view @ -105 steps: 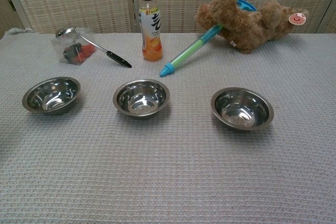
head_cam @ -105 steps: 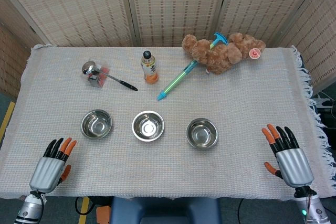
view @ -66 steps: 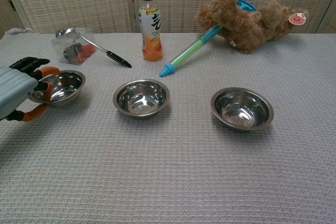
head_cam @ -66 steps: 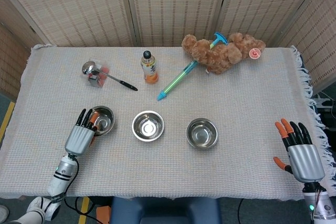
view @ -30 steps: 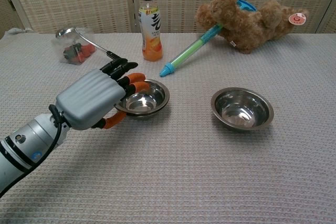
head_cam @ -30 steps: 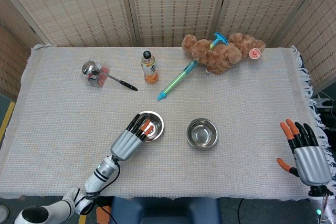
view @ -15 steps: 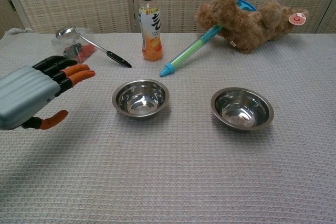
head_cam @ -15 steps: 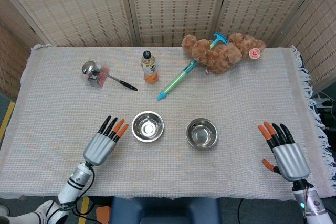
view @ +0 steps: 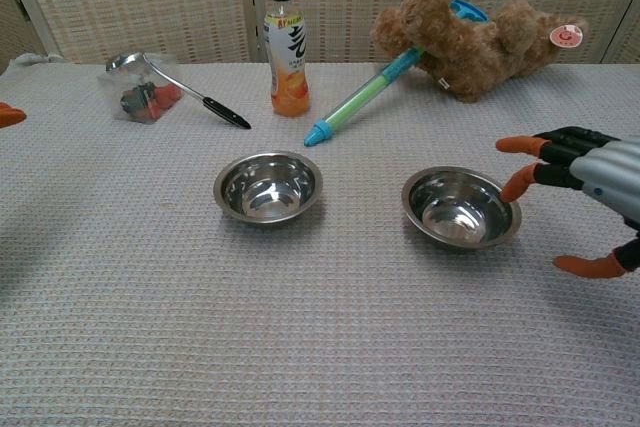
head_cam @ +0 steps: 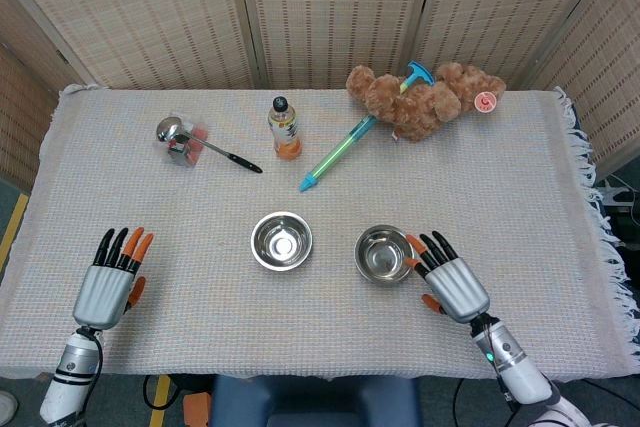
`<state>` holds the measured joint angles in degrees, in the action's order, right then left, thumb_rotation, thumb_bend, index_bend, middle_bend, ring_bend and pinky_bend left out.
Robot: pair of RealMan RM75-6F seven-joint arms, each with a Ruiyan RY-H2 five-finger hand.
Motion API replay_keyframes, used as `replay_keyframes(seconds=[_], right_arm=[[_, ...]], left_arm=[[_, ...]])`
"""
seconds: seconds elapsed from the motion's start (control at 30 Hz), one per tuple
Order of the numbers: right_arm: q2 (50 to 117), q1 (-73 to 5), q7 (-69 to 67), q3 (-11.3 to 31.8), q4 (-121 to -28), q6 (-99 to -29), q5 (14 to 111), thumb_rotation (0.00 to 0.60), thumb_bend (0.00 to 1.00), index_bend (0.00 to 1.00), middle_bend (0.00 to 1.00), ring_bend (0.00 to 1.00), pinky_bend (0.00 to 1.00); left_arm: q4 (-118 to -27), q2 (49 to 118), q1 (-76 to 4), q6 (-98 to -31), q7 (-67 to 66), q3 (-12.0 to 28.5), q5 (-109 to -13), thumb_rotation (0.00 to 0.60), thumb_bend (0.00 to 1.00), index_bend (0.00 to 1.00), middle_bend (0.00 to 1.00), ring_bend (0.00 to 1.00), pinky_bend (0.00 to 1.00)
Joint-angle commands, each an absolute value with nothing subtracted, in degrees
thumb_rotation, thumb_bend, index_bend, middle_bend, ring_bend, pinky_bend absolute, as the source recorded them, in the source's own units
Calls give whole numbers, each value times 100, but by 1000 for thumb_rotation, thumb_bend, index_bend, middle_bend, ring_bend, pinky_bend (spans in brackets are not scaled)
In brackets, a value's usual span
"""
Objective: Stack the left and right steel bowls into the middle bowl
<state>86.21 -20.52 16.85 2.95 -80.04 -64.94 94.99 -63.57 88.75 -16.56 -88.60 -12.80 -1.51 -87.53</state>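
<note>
Two bowls visible: middle bowl (head_cam: pixel 281 240), probably with the left one nested inside, and right bowl (head_cam: pixel 384 254) alone on the cloth. Right hand (head_cam: pixel 449 280), fingers apart and empty, sits just beside its rim, lined up to grab. Left hand (head_cam: pixel 108 285) moves above the table, well clear, fingers spread.

The robot's left hand (head_cam: pixel 102 290) and right hand (head_cam: pixel 452 282) have ribbed silver-grey backs, black fingers (view: pixel 560 137) with orange tips and orange thumbs; silver wrists carry black bands, the right showing a green light.
</note>
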Motion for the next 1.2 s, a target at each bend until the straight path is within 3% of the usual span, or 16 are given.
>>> replay_keyframes(seconds=[0.03,0.2,0.37,0.53,0.77,0.97,1.2], right_arm=[[9287,-2484,1882,460,-7444,-5948,9190,600,190,336,0,0,0],[9767,-2742,1820,569,-6985,-5814,9050,600,247,420,0,0,0],[10127,-2829,1611,545,-6505,-6253,9257,600,372,631,16,0,0],[10243,-2848,1273,488,-6281,-6797,9514,600,406,771,99,0,0],[10298,-3185,1284,685,-6563,-6927,9623,600,407,770,116,0,0],[10694,-3858,1584,1101,-6700,-6492,9516,600,407,741,116,0,0],[11382,-4498,1821,1438,-6134,-5915,9103,600,405,681,115,0,0]], left_arm=[[-6371,8741,-1574,-8860,-1121,-80,-8720,600,427,0,20,0,45],[-6469,8650,-1534,-8890,-1051,-14,-8754,600,427,0,23,0,46],[-6526,8592,-1491,-8955,-990,31,-8828,600,421,0,23,0,45],[-6564,8560,-1468,-8946,-953,59,-8877,600,423,0,23,0,46],[-6625,8505,-1439,-8954,-900,120,-8910,600,426,0,23,0,45],[-6697,8407,-1404,-8958,-805,193,-8885,600,425,0,23,0,45],[-6784,8290,-1355,-8991,-654,253,-8885,600,427,0,23,0,46]])
